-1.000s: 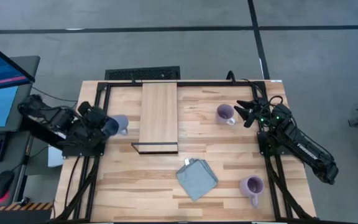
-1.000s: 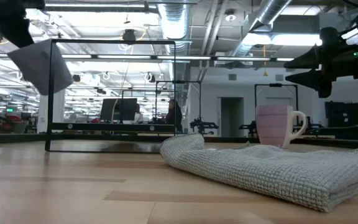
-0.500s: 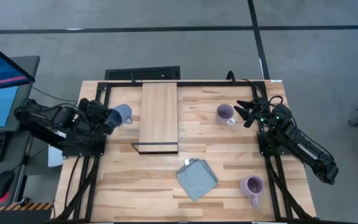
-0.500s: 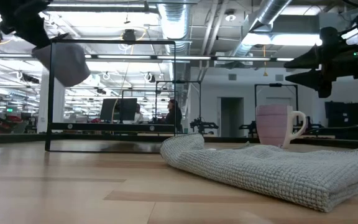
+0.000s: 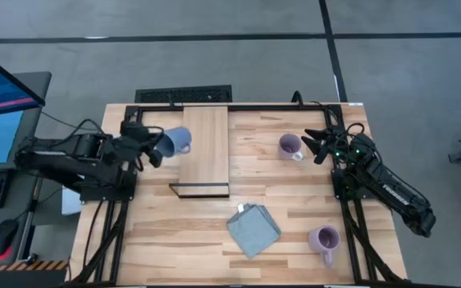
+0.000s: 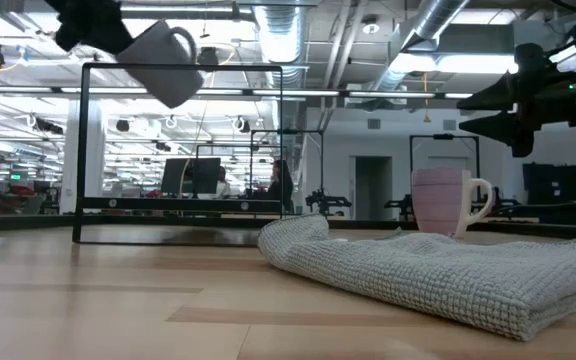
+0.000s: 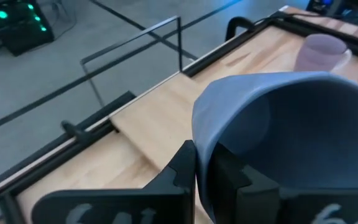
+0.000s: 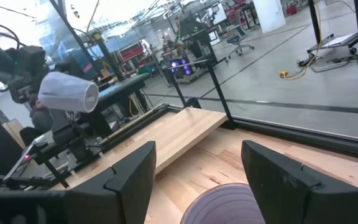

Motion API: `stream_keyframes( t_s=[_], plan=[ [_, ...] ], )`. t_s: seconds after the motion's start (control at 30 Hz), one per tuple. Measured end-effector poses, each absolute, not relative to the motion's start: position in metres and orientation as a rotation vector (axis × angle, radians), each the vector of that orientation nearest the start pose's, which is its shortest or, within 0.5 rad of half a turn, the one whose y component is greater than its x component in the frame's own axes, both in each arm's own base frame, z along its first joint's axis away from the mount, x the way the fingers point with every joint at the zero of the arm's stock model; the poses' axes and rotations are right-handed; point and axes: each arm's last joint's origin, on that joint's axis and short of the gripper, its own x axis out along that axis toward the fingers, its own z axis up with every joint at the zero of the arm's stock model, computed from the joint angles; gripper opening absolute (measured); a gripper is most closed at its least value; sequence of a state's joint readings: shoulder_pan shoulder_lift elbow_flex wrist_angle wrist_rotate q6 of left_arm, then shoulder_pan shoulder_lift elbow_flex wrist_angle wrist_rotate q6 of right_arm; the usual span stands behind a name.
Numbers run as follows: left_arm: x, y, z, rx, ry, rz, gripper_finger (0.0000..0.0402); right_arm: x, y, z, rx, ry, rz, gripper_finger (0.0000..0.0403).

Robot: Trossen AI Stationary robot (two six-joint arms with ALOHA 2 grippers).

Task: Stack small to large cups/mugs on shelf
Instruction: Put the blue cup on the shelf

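left gripper (image 5: 157, 147): fingers clamp blue mug (image 5: 176, 142), airborne beside shelf (image 5: 205, 144); right gripper (image 5: 314, 144): fingers spread

Beyond our butcher-block tabletop (image 5: 294, 200) we see grey floor (image 5: 214, 64), exposed ceiling ducts (image 6: 278, 30), strip lights and distant workstations (image 6: 193, 178).

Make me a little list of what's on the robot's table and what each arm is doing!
left pincer: shut on the blue mug, held tilted in the air beside the shelf's left edge
right pincer: open, beside a purple mug near the table's far right
other purple mug: upright near the front right corner
shelf: nothing on it
cloth: folded, in front of the shelf
mugs on shelf: none
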State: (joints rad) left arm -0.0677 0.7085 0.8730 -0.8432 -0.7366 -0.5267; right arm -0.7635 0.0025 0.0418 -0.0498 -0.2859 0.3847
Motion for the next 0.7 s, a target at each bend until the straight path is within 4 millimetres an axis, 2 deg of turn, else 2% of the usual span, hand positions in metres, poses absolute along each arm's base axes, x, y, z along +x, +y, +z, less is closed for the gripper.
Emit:
stream_keyframes(
  t_s=[0.33, 0.7],
  plan=[
    [0.152, 0.034, 0.321, -0.291, 0.476, 0.758, 0.0005, 0.074, -0.059, 0.173, 0.383, -0.082, -0.474, 0.026],
    [0.19, 0.062, 0.349, -0.367, 0.498, 0.776, 0.0005, 0.074, -0.059, 0.173, 0.383, -0.082, -0.473, 0.026]
  ],
)
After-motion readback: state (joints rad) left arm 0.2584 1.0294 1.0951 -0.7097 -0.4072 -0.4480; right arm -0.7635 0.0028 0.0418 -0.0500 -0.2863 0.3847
